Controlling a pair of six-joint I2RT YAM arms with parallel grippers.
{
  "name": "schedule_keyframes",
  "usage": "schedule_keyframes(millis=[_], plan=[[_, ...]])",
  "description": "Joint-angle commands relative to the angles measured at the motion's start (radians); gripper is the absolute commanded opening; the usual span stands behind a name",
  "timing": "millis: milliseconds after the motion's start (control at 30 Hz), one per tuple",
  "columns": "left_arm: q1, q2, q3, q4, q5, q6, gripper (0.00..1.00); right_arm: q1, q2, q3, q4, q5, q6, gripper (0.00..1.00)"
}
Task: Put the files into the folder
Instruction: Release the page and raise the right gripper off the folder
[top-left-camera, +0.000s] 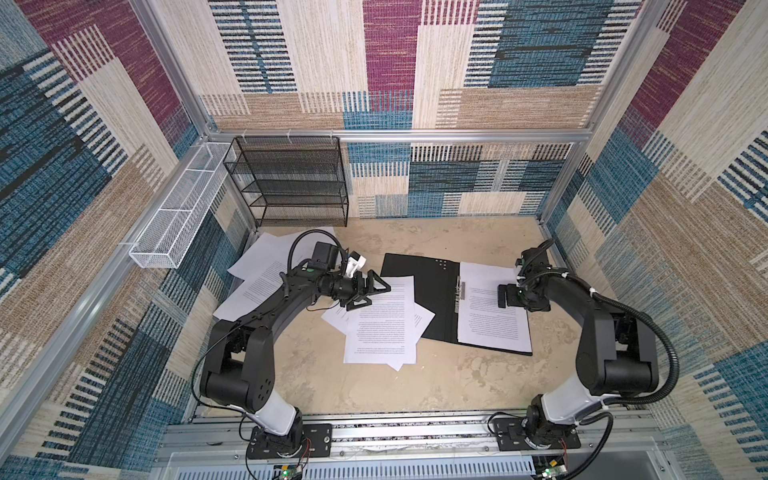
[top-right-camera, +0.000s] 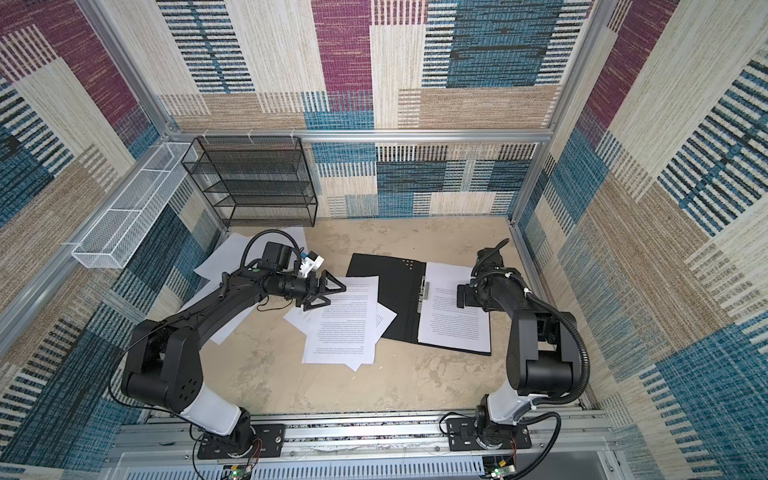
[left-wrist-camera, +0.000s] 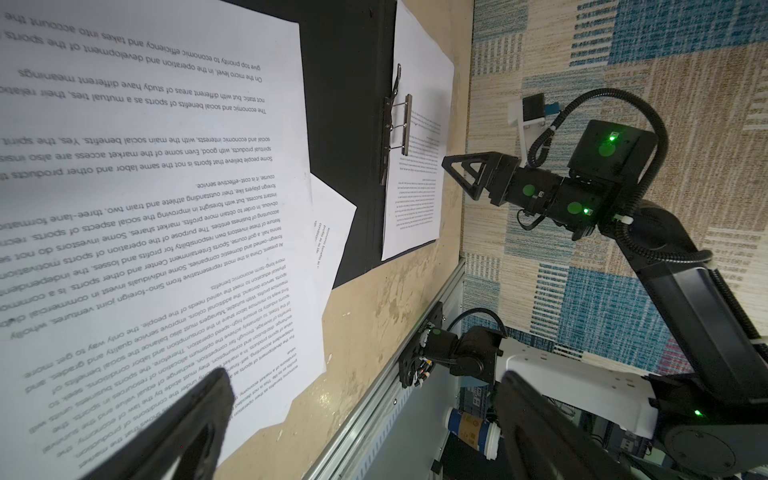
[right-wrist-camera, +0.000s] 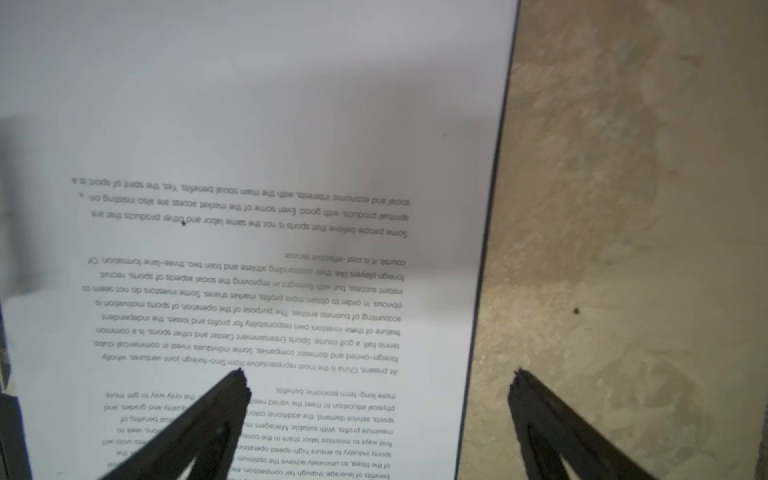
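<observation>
The folder lies open on the table, black inside up, with a metal clip at its spine. One printed file lies flat on its right leaf. My right gripper points down at that leaf's right edge and is open. In the right wrist view the right gripper has one finger over the sheet and the other over bare table. A loose pile of printed files overlaps the folder's left leaf. My left gripper hovers open above that pile. More files lie under the left arm.
A black wire-mesh rack stands at the back left. A white mesh basket hangs on the left wall. An aluminium rail with both arm bases runs along the front edge. Patterned walls enclose three sides.
</observation>
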Motion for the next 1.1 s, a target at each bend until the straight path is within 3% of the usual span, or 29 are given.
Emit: schedule_keyframes(millis=[0,100,233,333,467,533,600,700,900,1067], plan=[[0.003,-0.001,0.002,0.014,0.021,-0.004,0.99,-0.022,-0.041,0.010,0.017,0.100,0.081,1.00],[0.007,-0.003,0.005,0.007,0.011,0.000,0.99,-0.074,-0.129,0.006,0.051,0.084,0.146,1.00],[0.011,-0.020,0.019,-0.042,-0.046,0.027,0.99,-0.163,-0.224,-0.011,0.116,-0.205,0.155,0.99],[0.013,-0.052,0.029,-0.122,-0.168,0.058,0.99,-0.151,-0.241,0.008,0.153,-0.355,0.132,1.00],[0.022,-0.074,0.014,-0.210,-0.240,0.047,0.99,0.020,-0.356,-0.036,0.305,-0.393,0.162,1.00],[0.032,-0.071,-0.015,-0.206,-0.227,0.014,0.99,0.163,-0.399,-0.049,0.379,-0.324,0.133,1.00],[0.039,-0.067,-0.046,-0.163,-0.211,-0.026,0.99,0.241,-0.421,-0.100,0.502,-0.271,0.260,1.00],[0.039,-0.039,-0.072,-0.092,-0.222,-0.080,0.99,0.273,-0.306,-0.093,0.549,-0.386,0.436,1.00],[0.038,0.056,-0.080,0.018,-0.193,-0.127,0.99,0.503,-0.001,0.009,0.653,-0.454,0.457,1.00],[0.039,0.111,-0.103,0.086,-0.180,-0.146,0.99,0.552,0.159,0.054,0.732,-0.514,0.494,0.98]])
